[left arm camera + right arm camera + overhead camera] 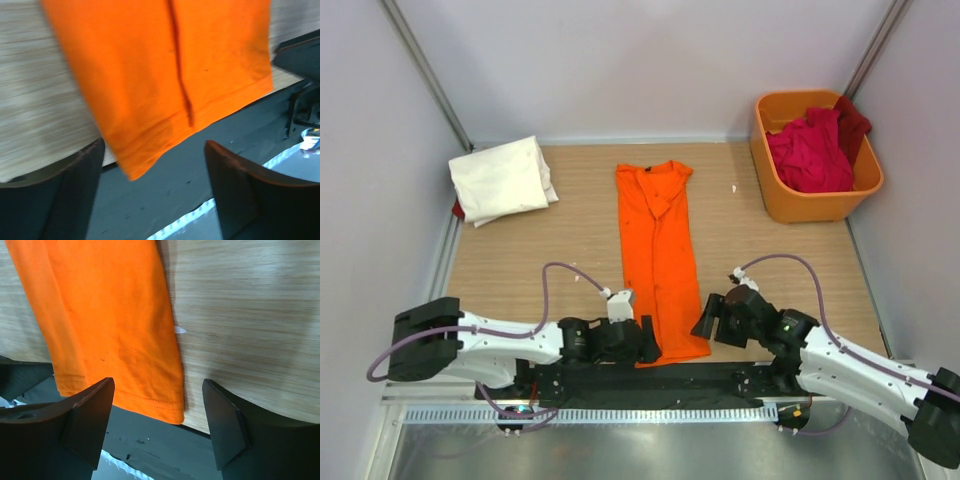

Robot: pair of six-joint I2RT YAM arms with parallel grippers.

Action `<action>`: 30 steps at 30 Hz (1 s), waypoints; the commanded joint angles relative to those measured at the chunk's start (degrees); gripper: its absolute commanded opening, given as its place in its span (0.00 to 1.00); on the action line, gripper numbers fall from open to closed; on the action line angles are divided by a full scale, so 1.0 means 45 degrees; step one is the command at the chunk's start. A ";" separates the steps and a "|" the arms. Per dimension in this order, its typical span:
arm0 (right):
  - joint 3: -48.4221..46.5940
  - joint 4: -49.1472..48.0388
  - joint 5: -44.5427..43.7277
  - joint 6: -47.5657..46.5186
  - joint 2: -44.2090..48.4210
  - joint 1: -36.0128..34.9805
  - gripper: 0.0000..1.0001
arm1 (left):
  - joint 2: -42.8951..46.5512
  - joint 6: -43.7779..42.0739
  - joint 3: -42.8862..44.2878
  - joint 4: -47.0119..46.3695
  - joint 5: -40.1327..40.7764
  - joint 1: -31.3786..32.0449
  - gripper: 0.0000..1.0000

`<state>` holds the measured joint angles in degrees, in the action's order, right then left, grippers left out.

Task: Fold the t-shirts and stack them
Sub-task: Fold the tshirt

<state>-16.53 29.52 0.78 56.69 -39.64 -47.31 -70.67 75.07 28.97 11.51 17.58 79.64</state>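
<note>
A bright orange t-shirt (658,255) lies flat mid-table, folded lengthwise into a narrow strip with its collar at the far end. Its hem (150,150) overhangs the black strip at the near edge. My left gripper (648,346) is at the hem's left corner, open, with the corner (131,172) between the fingers (75,185) and not pinched. My right gripper (706,320) is at the hem's right corner (175,412), also open and straddling it. A cream-white t-shirt (502,180) lies folded at the far left. Crimson and dark red t-shirts (810,152) are bunched in the tub.
A rigid orange plastic tub (790,205) stands at the far right corner. A bit of red cloth (457,210) shows under the cream-white pile. A black strip (720,378) runs along the table's near edge between the arm bases. Walls close in on both sides.
</note>
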 commanded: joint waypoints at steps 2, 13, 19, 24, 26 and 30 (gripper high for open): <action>0.0276 -0.0856 -0.0114 0.0742 -0.0605 -0.0696 0.69 | -0.1539 0.0467 0.0376 -0.0916 -0.0001 0.0388 0.75; 0.0452 0.0722 -0.1987 0.2538 0.0075 -0.2982 0.58 | -0.1288 0.1384 -0.0031 -0.0682 0.0350 0.0916 0.61; 0.0413 0.1760 -0.2360 0.3106 0.0605 -0.3608 0.58 | -0.0565 0.1697 -0.0578 -0.0253 0.0565 0.0995 0.61; 0.0822 0.1312 -0.2341 0.3340 0.0547 -0.3764 0.54 | -0.0330 0.1814 -0.0696 -0.0018 0.0838 0.1092 0.57; 0.0842 0.1369 -0.2399 0.3438 0.0566 -0.3803 0.48 | -0.0330 0.1814 -0.0677 0.0040 0.0936 0.1112 0.45; 0.0978 0.1254 -0.2536 0.3536 0.0664 -0.3881 0.38 | -0.0447 0.1834 -0.0696 0.0157 0.1092 0.1151 0.21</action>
<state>-14.09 32.80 -8.67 71.35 -36.62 -64.23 -72.49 82.74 26.63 8.82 20.56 84.16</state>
